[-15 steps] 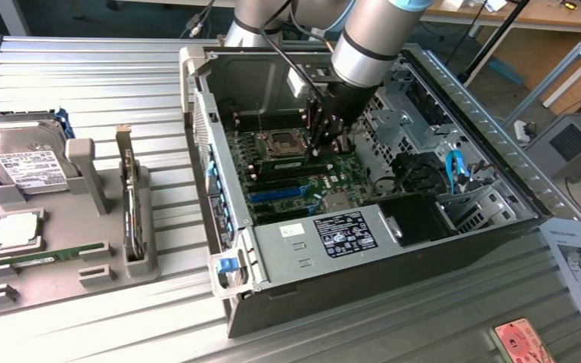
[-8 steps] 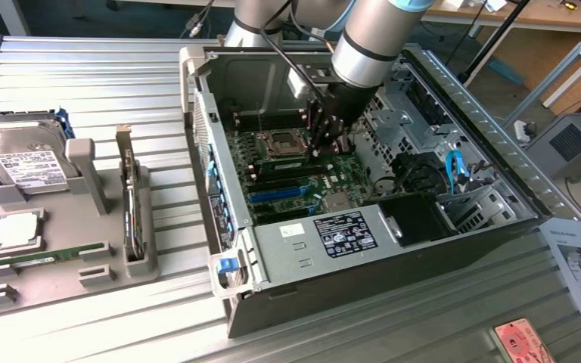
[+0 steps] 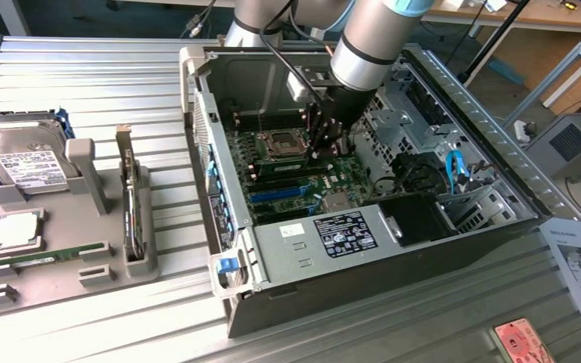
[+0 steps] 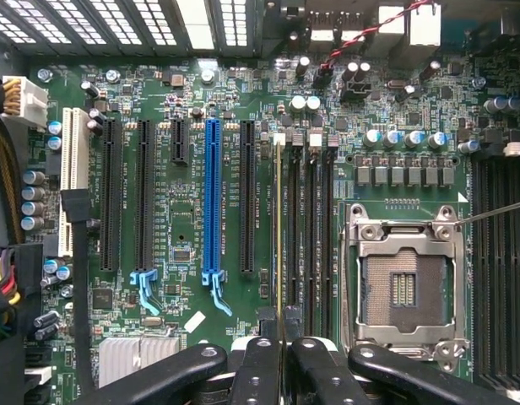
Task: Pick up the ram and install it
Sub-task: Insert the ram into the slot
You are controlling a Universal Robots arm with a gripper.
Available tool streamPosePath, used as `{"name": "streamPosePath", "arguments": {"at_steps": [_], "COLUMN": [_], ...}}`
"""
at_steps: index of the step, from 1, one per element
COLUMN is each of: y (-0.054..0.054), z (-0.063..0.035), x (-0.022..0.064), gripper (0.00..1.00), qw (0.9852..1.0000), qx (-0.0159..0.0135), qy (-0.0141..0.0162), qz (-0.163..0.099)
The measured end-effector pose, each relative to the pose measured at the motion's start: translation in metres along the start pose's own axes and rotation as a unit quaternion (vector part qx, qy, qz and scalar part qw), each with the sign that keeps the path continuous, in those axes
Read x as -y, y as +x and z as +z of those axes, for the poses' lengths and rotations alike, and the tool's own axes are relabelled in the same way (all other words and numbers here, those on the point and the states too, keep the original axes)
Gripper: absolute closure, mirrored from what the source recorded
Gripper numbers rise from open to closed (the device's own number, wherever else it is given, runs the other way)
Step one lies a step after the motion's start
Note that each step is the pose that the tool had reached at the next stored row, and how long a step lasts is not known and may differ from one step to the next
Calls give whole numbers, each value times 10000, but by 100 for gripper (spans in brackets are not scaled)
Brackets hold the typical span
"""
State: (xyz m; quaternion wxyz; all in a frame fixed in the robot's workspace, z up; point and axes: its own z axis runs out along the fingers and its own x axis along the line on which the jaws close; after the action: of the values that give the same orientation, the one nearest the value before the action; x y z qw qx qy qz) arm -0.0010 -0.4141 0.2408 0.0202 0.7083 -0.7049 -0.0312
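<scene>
The ram point(image 4: 279, 228) shows edge-on (a thin line), one end hidden between the jaws.

The arm point(image 3: 366, 45) has thick round links of silver-grey metal, with a light blue ring point(image 3: 411, 6) at one joint. A thin black cable point(image 3: 290, 69) runs along it. The gripper point(image 4: 283, 342) is black, and its glossy fingers point(image 4: 258, 371) carry small round screws point(image 4: 252, 381).
</scene>
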Motion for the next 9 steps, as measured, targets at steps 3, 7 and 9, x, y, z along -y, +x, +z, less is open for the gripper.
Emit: {"name": "streamPosePath", "arguments": {"at_steps": [3,7,9], "y": [-1,-1,-1], "z": [2,2,2], "x": [0,0,0], "gripper": [88,88,88], "qw": [10000,10000,10000], "qx": [2,3,3], "qy": [0,0,0], "qz": [2,12,20]}}
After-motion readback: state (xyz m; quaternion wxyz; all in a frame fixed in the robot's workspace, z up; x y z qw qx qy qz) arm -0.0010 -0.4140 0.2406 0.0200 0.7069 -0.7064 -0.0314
